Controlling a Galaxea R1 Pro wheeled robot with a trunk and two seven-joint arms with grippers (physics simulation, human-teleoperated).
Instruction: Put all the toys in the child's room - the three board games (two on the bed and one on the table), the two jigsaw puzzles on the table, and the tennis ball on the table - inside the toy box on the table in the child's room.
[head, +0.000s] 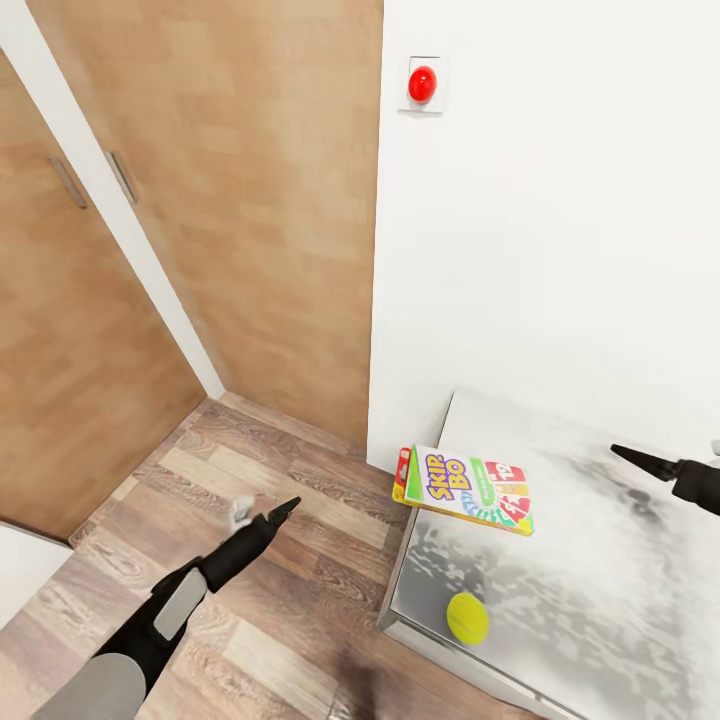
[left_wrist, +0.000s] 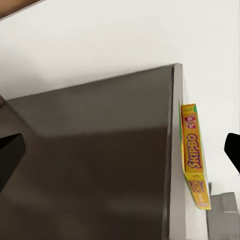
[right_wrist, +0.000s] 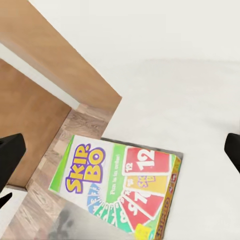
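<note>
Overhanging the table (head: 600, 640) edge, Skip-Bo box (head: 468, 487), tennis ball (head: 467, 618) nearby, both pincers spread wide, empty.

The table (head: 600, 600) offers broad bare surface toward its middle, with only the Skip-Bo box (head: 468, 487) (overhanging the left edge) and the tennis ball (head: 467, 618) by the front edge. The wall (head: 550, 250) closes off its far side, while open floor (head: 280, 560) lies beside it.

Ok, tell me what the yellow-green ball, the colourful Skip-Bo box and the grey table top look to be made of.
Yellow-green tennis ball: looks like matte felt, with no shine, though the render is too smooth to show fuzz. Colourful Skip-Bo game box: printed cardboard, judging by its flat thin shape, sharp edges and printed faces. Grey table top: a hard, smooth, mottled surface, perhaps stone or laminate; which one is unclear.
</note>
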